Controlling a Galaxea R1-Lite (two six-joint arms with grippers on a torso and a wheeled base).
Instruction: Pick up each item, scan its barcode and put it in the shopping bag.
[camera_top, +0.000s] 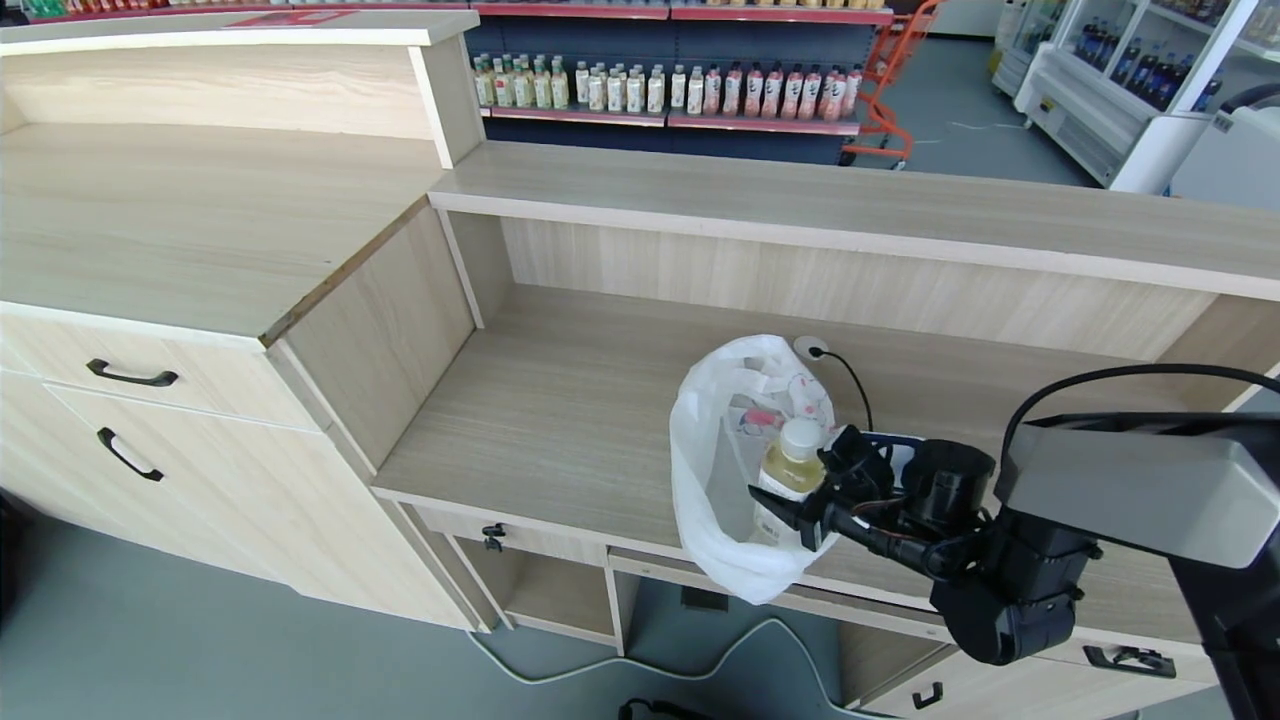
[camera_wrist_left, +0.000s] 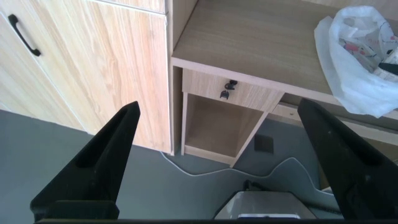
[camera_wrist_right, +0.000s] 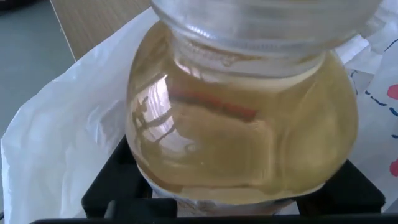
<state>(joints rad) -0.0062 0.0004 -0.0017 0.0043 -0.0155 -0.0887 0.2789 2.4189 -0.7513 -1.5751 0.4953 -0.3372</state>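
A white plastic shopping bag (camera_top: 705, 480) stands open near the front edge of the lower counter (camera_top: 560, 420). A bottle of pale yellow drink with a white cap (camera_top: 792, 462) stands upright inside the bag's mouth, and my right gripper (camera_top: 815, 480) is opening around it from the right side. Seen from the right wrist, the bottle (camera_wrist_right: 242, 124) sits between the black fingers (camera_wrist_right: 112, 186), with the bag (camera_wrist_right: 62, 143) behind it. My left gripper (camera_wrist_left: 219, 107) hangs open and holds nothing, high above the counter's left end, with the bag (camera_wrist_left: 354, 68) far off to its side.
A black cable runs from a round white socket (camera_top: 810, 348) behind the bag to a blue-edged device (camera_top: 900, 445) behind my right gripper. A taller cabinet with drawer handles (camera_top: 132, 377) rises at the left. A raised ledge (camera_top: 850, 205) walls the counter's back.
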